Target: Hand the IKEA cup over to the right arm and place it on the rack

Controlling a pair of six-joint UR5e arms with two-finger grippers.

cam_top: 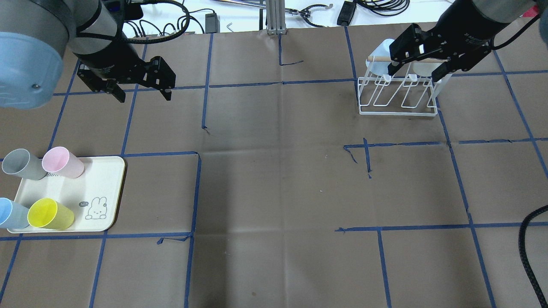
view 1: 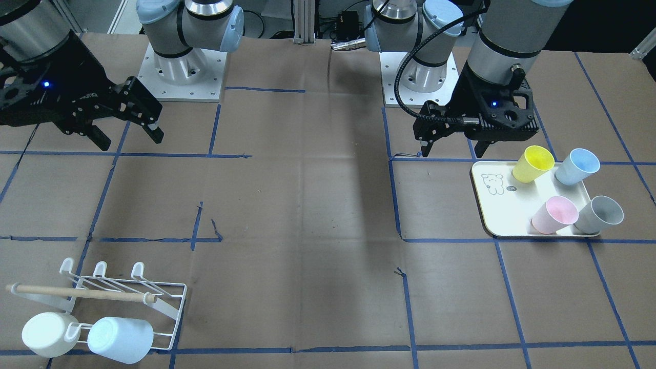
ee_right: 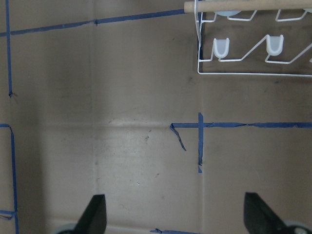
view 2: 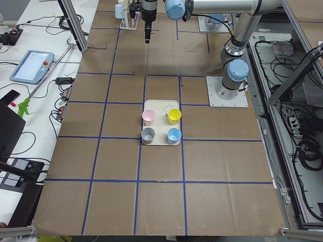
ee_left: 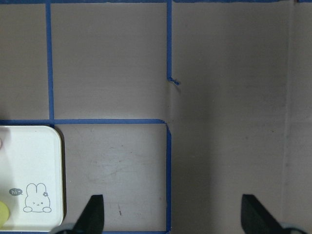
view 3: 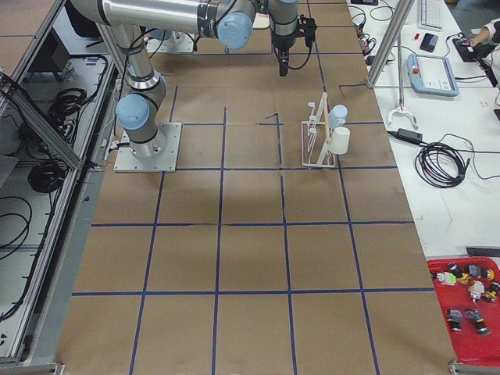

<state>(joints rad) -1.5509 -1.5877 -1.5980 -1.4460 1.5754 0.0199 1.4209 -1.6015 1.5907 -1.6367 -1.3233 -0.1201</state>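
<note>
Four cups stand mouth up on a cream tray: yellow, blue, pink and grey. My left gripper hangs open and empty above the table beside the tray's far end. It also shows in the overhead view. The white wire rack holds a white cup and a pale blue cup on its prongs. My right gripper is open and empty, high above the table and on the robot's side of the rack.
The table is brown paper with blue tape lines. The left wrist view shows the tray's corner at lower left. The right wrist view shows the rack at upper right. Cables and a teach pendant lie beyond the table's far edge.
</note>
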